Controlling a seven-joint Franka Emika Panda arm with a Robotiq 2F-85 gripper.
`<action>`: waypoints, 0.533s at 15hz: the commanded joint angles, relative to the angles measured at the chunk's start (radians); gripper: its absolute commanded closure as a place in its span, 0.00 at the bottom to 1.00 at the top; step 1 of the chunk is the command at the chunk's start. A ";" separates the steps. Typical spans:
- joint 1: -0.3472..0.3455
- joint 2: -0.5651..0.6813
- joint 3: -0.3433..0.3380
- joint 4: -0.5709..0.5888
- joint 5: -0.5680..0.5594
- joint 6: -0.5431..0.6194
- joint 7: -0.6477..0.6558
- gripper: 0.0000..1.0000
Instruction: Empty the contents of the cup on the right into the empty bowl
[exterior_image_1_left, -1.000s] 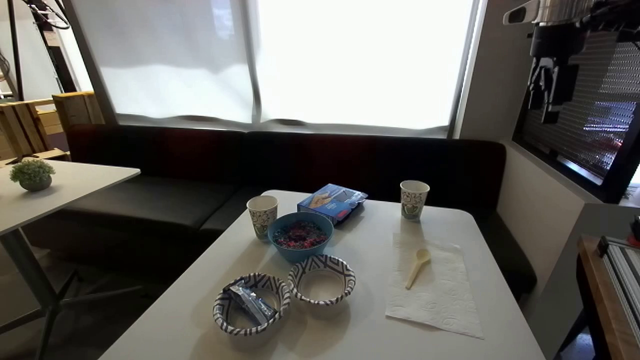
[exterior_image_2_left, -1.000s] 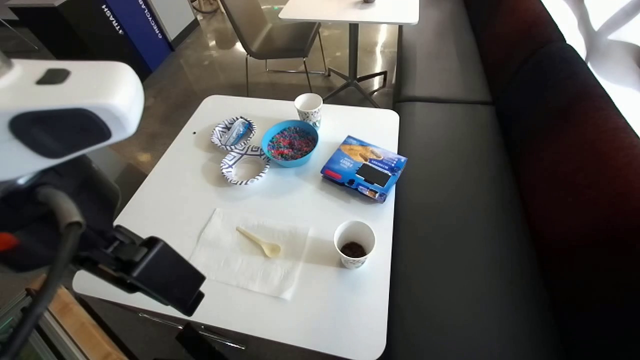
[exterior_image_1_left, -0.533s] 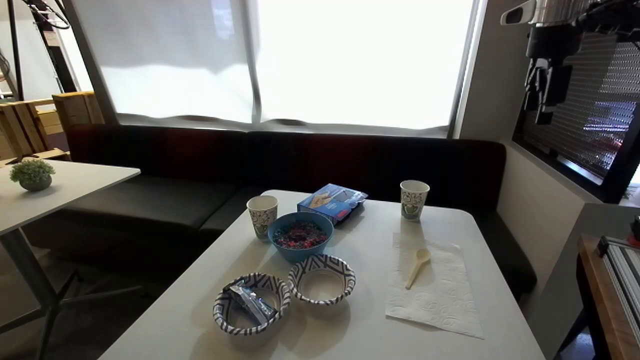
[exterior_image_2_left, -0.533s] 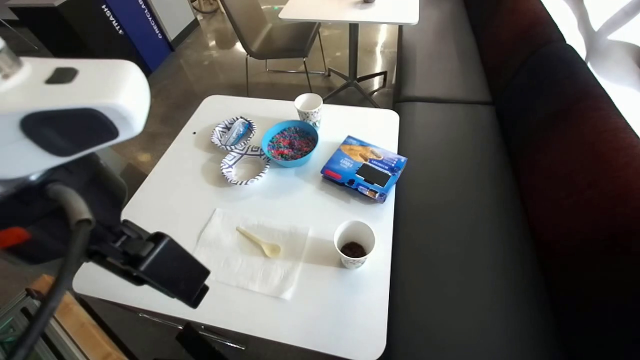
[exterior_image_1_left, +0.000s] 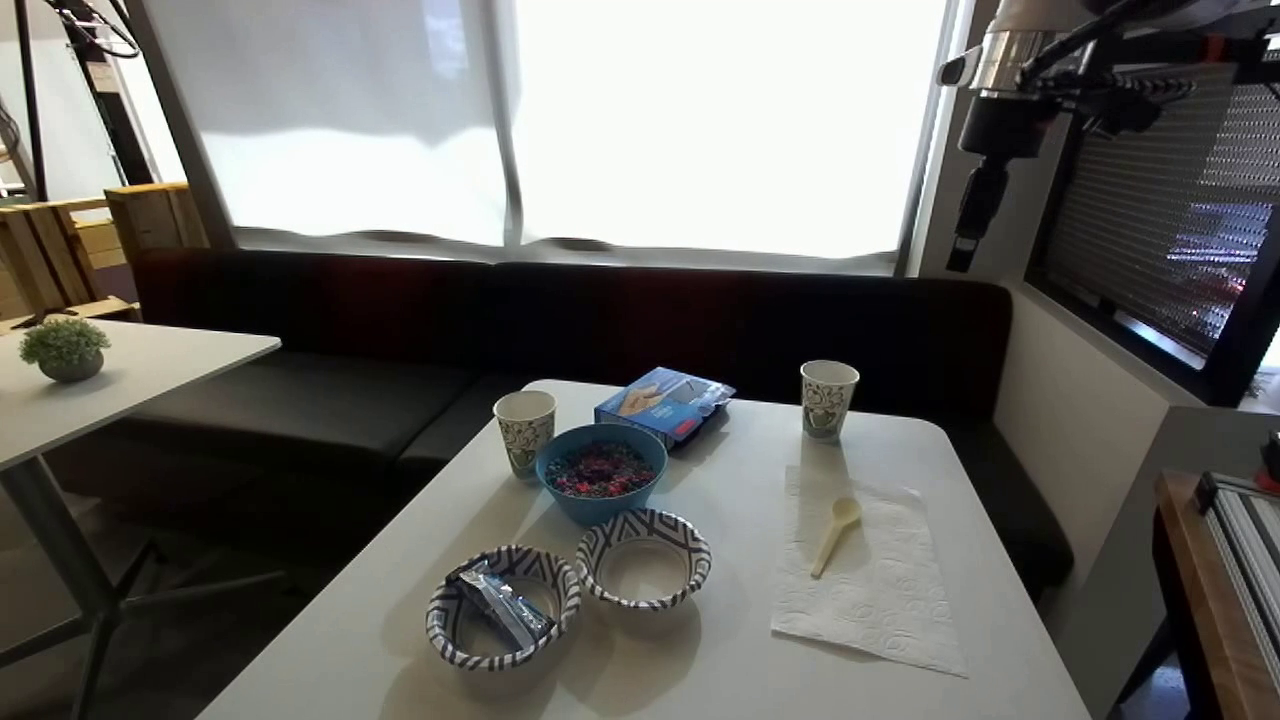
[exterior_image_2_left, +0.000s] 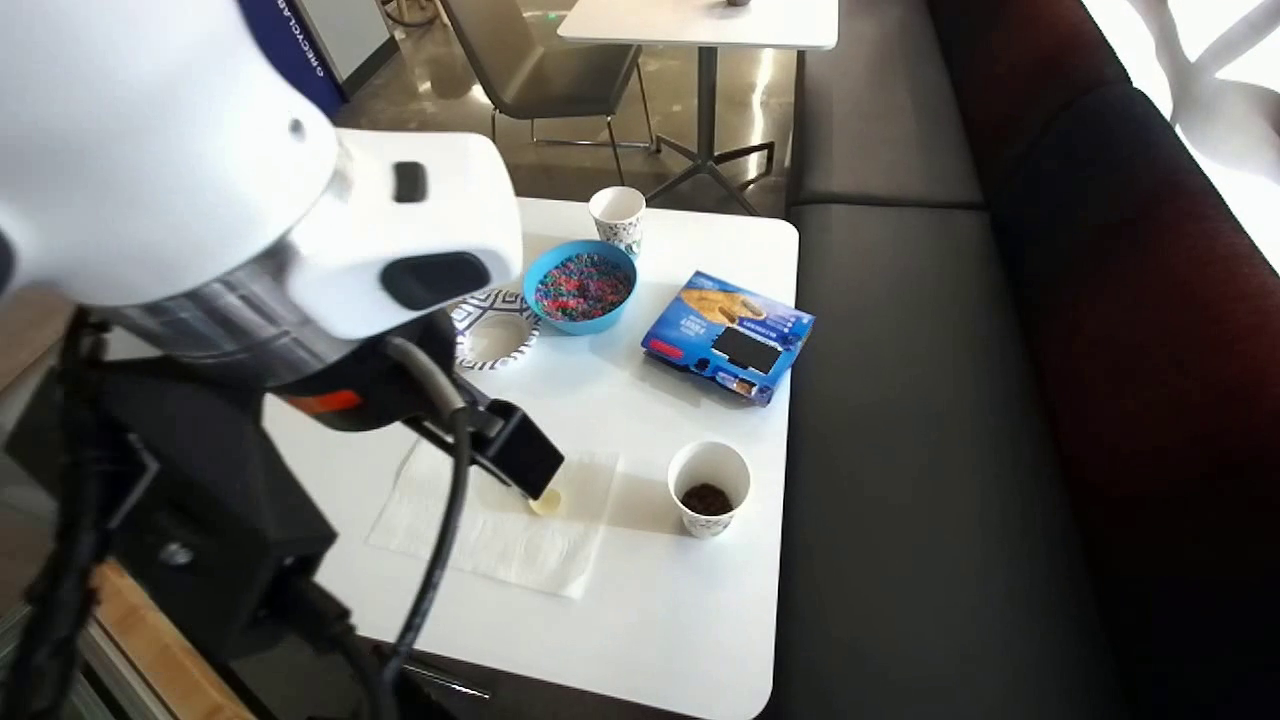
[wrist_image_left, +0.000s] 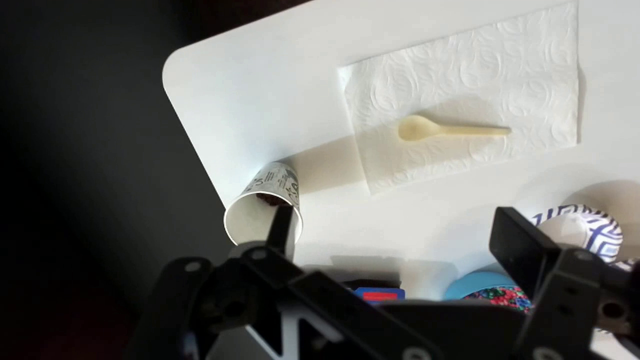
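We have the gripper (wrist_image_left: 393, 222) high on the napkin (wrist_image_left: 465, 90) side of the table (exterior_image_1_left: 730, 660), fingers (wrist_image_left: 282, 227) spread wide with nothing between them; we read it as lining up for the grab. On the napkin lies the spoon (wrist_image_left: 420, 128); a low swing could flick it off. Near the napkin, off its short side, stands the cup (exterior_image_1_left: 828, 402), upright, not yet gripped, dark bits (exterior_image_2_left: 706, 500) low inside, close to the table's edge. Main worry for us: in the wrist view the cup sits partly behind one finger, not midway, so a straight drop without correcting would likely clip the lip and tip it away from the napkin, maybe over the edge. Paper walls should be soft, so too hard a squeeze may crumple it; too light, and it could slip once tilted. Low fill means a steep tilt, and some bits may stick. Well apart from the napkin, off its long side, is the bowl (exterior_image_1_left: 645, 575), bare inside as far as we see; pouring too high or off-centre would scatter bits on the table. Farther from the napkin come the blue bowl (exterior_image_1_left: 590, 508) and the packet bowl (exterior_image_1_left: 550, 575); overshoot could dump into either. Farthest from the napkin, the spare cup (exterior_image_1_left: 525, 432) looks much alike; we might grab it by mistake.
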 joint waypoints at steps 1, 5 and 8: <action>0.027 0.218 -0.026 0.101 0.117 0.113 0.000 0.00; 0.018 0.398 -0.002 0.174 0.206 0.226 0.003 0.00; 0.001 0.517 0.024 0.231 0.241 0.279 0.012 0.00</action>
